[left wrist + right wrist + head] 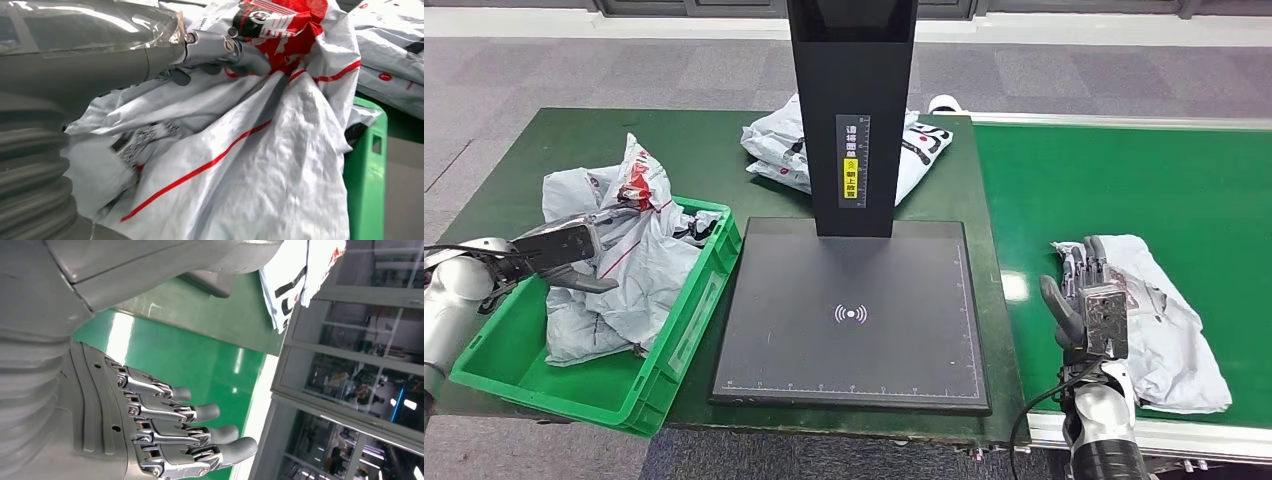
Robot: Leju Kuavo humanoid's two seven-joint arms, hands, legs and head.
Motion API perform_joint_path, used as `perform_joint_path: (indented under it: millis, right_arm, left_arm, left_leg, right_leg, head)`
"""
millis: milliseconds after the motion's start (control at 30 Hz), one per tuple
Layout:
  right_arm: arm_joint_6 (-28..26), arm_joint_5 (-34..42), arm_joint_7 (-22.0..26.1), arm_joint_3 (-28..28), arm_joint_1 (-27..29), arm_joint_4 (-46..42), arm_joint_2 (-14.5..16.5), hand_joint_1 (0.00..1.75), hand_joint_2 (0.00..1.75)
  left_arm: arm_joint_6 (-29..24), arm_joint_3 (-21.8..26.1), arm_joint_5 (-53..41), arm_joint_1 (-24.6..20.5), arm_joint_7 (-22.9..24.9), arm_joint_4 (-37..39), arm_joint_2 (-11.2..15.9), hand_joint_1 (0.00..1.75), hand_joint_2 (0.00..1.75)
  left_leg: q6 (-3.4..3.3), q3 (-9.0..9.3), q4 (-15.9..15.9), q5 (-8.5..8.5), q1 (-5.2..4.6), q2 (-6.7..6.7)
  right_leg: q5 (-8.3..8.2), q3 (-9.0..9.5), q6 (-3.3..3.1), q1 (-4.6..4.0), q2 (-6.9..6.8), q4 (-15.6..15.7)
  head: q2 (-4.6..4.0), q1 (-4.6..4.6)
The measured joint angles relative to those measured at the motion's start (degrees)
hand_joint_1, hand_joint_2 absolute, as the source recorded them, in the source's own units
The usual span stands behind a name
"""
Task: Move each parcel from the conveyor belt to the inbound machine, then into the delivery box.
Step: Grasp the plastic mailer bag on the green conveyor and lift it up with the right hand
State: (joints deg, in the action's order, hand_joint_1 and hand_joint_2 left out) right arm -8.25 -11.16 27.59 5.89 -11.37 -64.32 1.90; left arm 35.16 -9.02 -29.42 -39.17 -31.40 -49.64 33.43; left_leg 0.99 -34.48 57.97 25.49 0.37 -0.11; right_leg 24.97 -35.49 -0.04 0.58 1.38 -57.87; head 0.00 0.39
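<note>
Now that your open left hand [564, 250] has released the crumpled white plastic parcel with red stripes [639, 255] into the green plastic delivery box [679, 345], you're at the drop-off step: draw that hand back next. Your right hand [1089, 305] waits with fingers spread and empty beside the flat white parcel [1169, 330] on the green conveyor belt [1124, 180].

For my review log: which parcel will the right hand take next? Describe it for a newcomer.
Likely this one. Find the green conveyor belt right of the black inbound machine. The parcel lies flat at its near edge, beside the right hand, alone on the belt.
</note>
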Motion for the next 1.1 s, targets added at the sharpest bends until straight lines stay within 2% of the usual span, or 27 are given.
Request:
perform_joint_path:
  millis: [167,333,567,1100]
  right_arm:
    - [0.04,-0.39,-0.15,0.36,0.0,0.13,0.0,0.0,1.75]
    - [0.33,-0.49,-0.23,0.81,0.12,0.13,0.0,0.0,1.75]
    - [0.54,-0.39,-0.21,0.87,0.25,0.13,0.0,0.0,1.75]
    - [0.55,-0.38,-0.21,0.87,0.33,0.13,0.0,0.0,1.75]
  left_arm:
    - [3.52,0.68,2.54,1.6,0.12,-2.52,2.76,0.0,1.75]
    - [3.86,2.18,2.18,1.65,-0.81,-2.51,4.33,0.0,1.75]
    - [3.88,4.84,2.47,1.49,-2.68,-2.49,4.38,0.0,1.75]
    - [3.98,5.94,2.53,1.43,-2.76,-2.49,4.38,0.0,1.75]
  left_leg:
    - [0.01,-0.01,-0.01,0.0,0.03,-0.01]
    - [0.03,0.0,-0.01,-0.01,0.02,-0.02]
    - [0.04,0.0,-0.01,-0.02,0.02,-0.04]
    - [0.05,0.0,-0.01,-0.03,0.02,-0.04]
  right_leg:
    - [0.01,0.0,-0.01,-0.03,-0.07,-0.01]
    - [0.0,0.0,-0.01,-0.03,-0.11,-0.01]
    - [0.0,0.0,-0.01,-0.03,-0.13,-0.01]
    - [0.0,0.0,-0.01,-0.03,-0.13,-0.01]
  head:
    - [-0.01,0.01]
    - [-0.01,0.01]
    - [-0.01,0.01]
    - [-0.01,0.01]
